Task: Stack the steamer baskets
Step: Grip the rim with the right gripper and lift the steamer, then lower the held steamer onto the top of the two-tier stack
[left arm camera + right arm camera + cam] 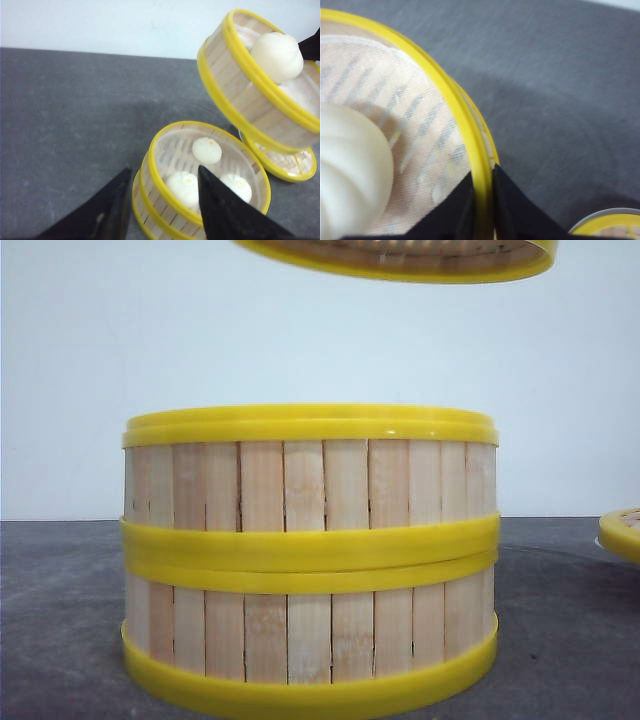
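Observation:
Two steamer baskets stand stacked in the middle, the upper basket [310,480] on the lower basket [310,640]. The upper basket [175,150] holds three small white buns. My left gripper [164,169] is open, one finger outside that basket's wall and one over its inside. A third basket [250,95] hangs tilted in the air with one large bun [277,56] in it. Only this basket's bottom rim [400,265] shows in the front view. My right gripper [482,171] is shut on its yellow rim [455,100].
The steamer's lid [287,165] sits on a white plate [600,216] on the dark grey table [75,125], below the lifted basket. Its rim [622,532] shows at the right edge of the front view. A pale wall stands behind.

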### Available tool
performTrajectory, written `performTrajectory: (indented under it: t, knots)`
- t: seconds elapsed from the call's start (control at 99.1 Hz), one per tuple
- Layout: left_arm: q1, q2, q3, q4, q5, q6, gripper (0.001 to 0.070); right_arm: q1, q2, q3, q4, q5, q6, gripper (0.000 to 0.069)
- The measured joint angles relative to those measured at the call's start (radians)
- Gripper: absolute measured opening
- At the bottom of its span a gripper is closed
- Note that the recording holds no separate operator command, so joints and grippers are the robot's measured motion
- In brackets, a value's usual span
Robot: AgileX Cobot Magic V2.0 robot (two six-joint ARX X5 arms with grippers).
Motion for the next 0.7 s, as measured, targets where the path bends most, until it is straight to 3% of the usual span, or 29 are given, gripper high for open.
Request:
performTrajectory:
  t: [0.333, 0.696]
  knots:
    - [0.0, 0.0, 0.0, -0.01, 0.0, 0.0, 0.0239, 0.124, 0.029, -0.122, 0.068, 0.026, -0.015, 0.0026]
    - [0.0, 0.0, 0.0, -0.01, 0.0, 0.0, 0.0239, 0.15, 0.132, -0.179, 0.14, 0.032, -0.014, 0.0026]
